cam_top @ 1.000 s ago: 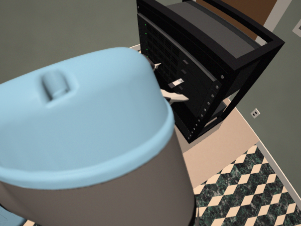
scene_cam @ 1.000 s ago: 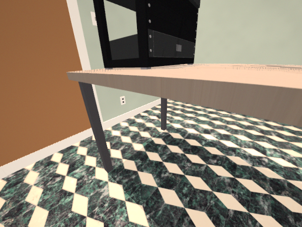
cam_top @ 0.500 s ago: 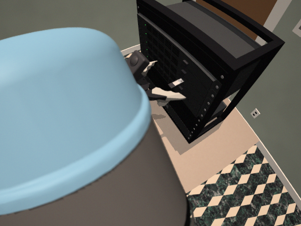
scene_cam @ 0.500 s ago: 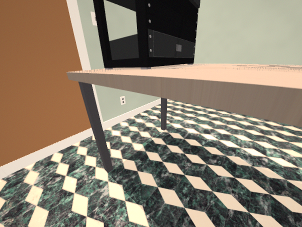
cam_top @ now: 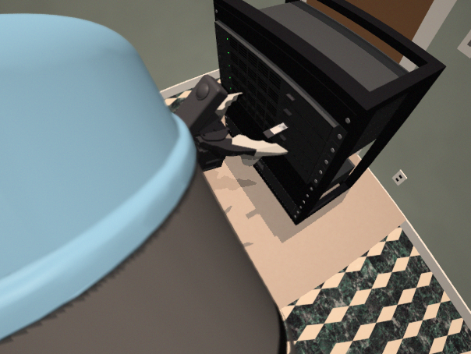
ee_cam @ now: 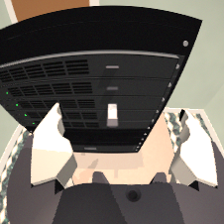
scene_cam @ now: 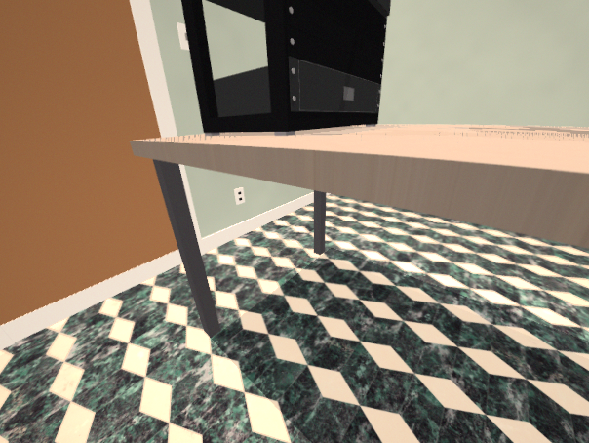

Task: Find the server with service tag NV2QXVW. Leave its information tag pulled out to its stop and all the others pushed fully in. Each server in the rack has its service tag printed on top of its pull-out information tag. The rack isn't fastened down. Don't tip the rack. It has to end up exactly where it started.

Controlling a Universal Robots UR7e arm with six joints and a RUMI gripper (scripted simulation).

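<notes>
Pincer (cam_top: pixel 255 122) (ee_cam: pixel 122 106) stands wide open and empty before the rack (cam_top: pixel 366 99) (scene_cam: pixel 280 59) (ee_cam: pixel 193 37), its fingers flanking one extended information tag (cam_top: pixel 278 129) (ee_cam: pixel 112 114), probably for reading or grasping.

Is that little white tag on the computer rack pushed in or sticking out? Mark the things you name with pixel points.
Sticking out: the white tag (cam_top: pixel 278 129) (ee_cam: pixel 112 113) juts from the rack's (cam_top: pixel 405 87) (scene_cam: pixel 280 88) (ee_cam: pixel 99 30) front. Whether it's at its stop, I cannot tell.

End effector (cam_top: pixel 253 121) (ee_cam: pixel 122 106) wide open, fingers apart
</notes>
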